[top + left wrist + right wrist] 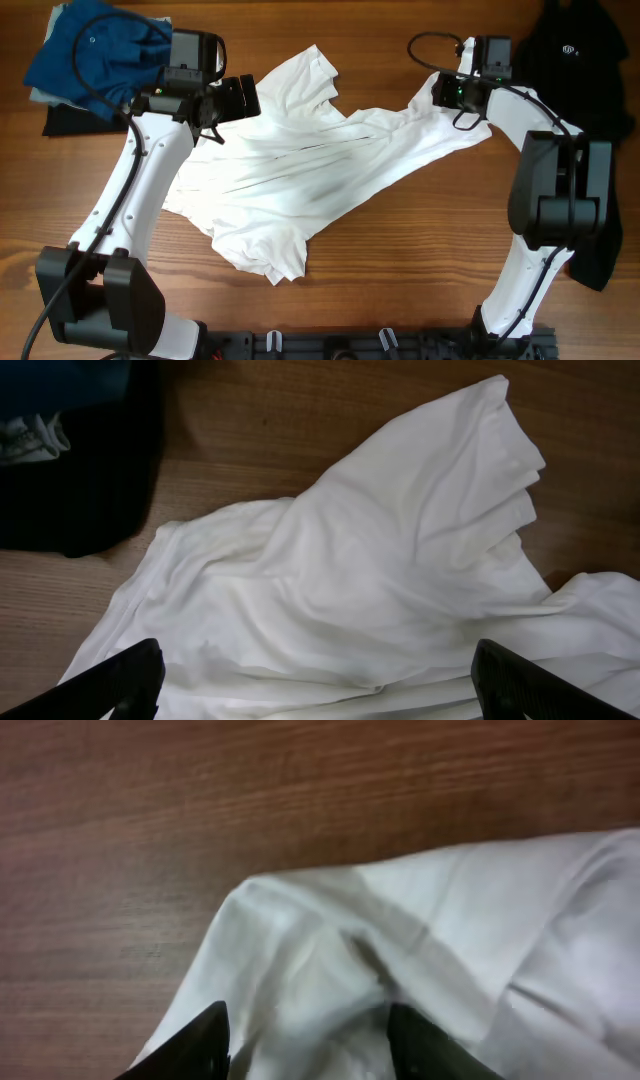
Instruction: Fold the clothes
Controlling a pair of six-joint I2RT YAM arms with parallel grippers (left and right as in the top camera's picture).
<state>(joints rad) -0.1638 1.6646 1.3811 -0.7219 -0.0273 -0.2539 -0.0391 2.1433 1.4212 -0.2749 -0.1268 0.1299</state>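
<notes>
The large white T-shirt (300, 170) lies crumpled across the middle of the table. My left gripper (235, 100) hovers over its upper left part near a sleeve. In the left wrist view the fingers (320, 695) are wide open above the white cloth (380, 560). My right gripper (440, 90) is at the shirt's upper right corner. In the right wrist view its fingers (305, 1040) are closing on a bunched fold of the white cloth (480, 920). A blue shirt (95, 55) lies at the back left. A black garment (585, 50) lies at the back right.
Another dark garment (70, 122) lies under the blue shirt and shows in the left wrist view (90, 480). Black cloth also hangs by the right arm's base (600, 260). Bare wooden table (420, 240) shows in front of the T-shirt.
</notes>
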